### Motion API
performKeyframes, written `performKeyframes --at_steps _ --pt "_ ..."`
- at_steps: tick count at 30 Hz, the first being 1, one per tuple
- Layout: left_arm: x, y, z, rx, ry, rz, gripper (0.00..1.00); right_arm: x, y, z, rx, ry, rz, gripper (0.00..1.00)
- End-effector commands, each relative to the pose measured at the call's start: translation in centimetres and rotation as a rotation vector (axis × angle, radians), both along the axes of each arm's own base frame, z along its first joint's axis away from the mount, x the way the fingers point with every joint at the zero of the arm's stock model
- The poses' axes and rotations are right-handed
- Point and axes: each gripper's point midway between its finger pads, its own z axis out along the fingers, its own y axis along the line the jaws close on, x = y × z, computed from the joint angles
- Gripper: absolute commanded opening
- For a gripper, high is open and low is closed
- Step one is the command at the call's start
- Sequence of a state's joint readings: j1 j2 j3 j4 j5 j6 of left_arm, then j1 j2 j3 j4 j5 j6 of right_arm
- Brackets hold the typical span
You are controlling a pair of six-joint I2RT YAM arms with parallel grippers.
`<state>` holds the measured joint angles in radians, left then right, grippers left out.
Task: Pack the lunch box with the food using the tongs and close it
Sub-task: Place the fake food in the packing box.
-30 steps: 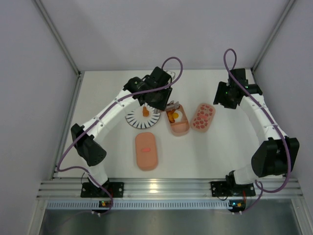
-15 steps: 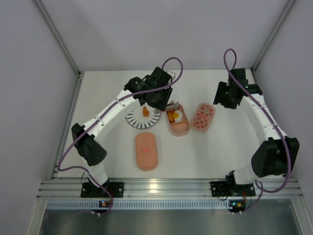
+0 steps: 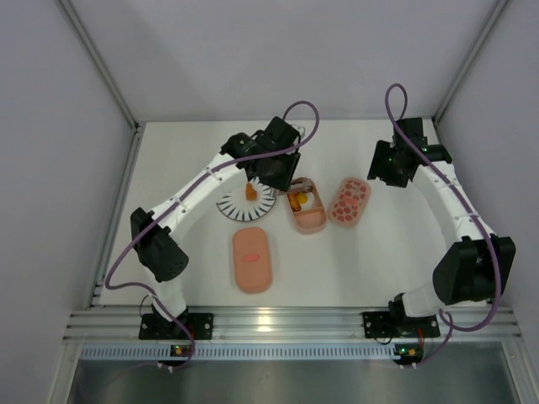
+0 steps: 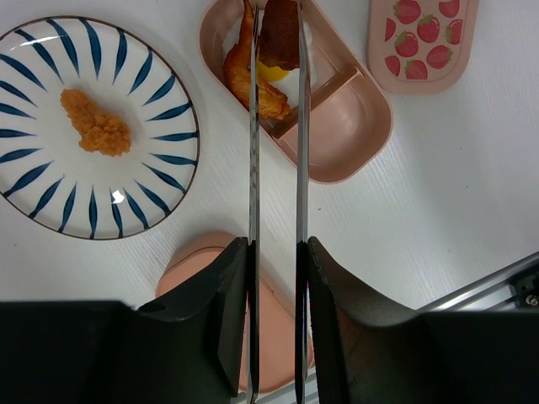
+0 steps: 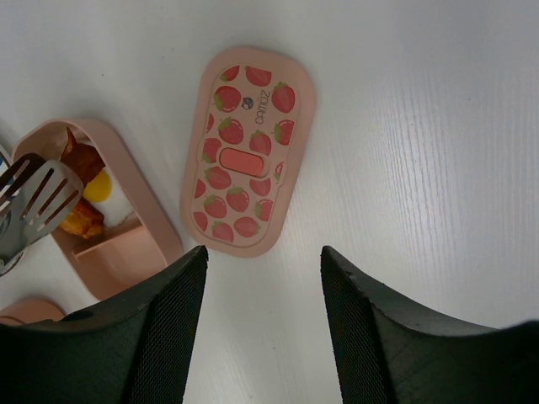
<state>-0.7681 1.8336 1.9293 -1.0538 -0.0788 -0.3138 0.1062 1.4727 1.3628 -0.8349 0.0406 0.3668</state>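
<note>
My left gripper (image 4: 276, 244) is shut on the silvery tongs (image 4: 301, 168), whose two arms run up between its fingers. Their tips pinch a dark brown piece of food (image 4: 280, 34) over the far compartment of the pink lunch box tray (image 4: 354, 126). An orange piece (image 4: 253, 84) and a yellow one (image 4: 271, 71) lie in that compartment. One orange fried piece (image 4: 97, 124) sits on the striped plate (image 4: 160, 160). The strawberry lid (image 5: 250, 151) lies right of the tray (image 3: 307, 220), with my open, empty right gripper (image 5: 264, 261) hovering near it. The tong tips (image 5: 34, 202) also show in the right wrist view.
A plain pink lid with a small red mark (image 3: 253, 259) lies nearer the arm bases, in front of the plate (image 3: 232, 206). Grey walls enclose the white table on the left, back and right.
The left arm has shifted slightly right, keeping the tongs over the tray. The right arm has not moved.
</note>
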Motion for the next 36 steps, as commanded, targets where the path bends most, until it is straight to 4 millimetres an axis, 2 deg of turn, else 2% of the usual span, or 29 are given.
performKeyframes --at_steps 1,9,23,36 --pt "0.4 -1.4 1.4 -0.066 -0.037 -0.008 0.22 -0.7 -0.6 1.3 -0.012 -0.022 -0.011 0.56" --pt "-0.2 -1.7 1.2 -0.06 -0.025 -0.029 0.27 -1.1 -0.7 1.0 -0.013 -0.018 -0.011 0.56" --pt "-0.7 -1.3 1.2 -0.04 -0.026 -0.031 0.47 -1.7 -0.8 0.9 -0.011 -0.018 -0.017 0.56" --pt "-0.7 -0.6 2.3 -0.043 -0.059 -0.008 0.47 -2.0 -0.7 0.9 -0.009 -0.018 -0.016 0.56"
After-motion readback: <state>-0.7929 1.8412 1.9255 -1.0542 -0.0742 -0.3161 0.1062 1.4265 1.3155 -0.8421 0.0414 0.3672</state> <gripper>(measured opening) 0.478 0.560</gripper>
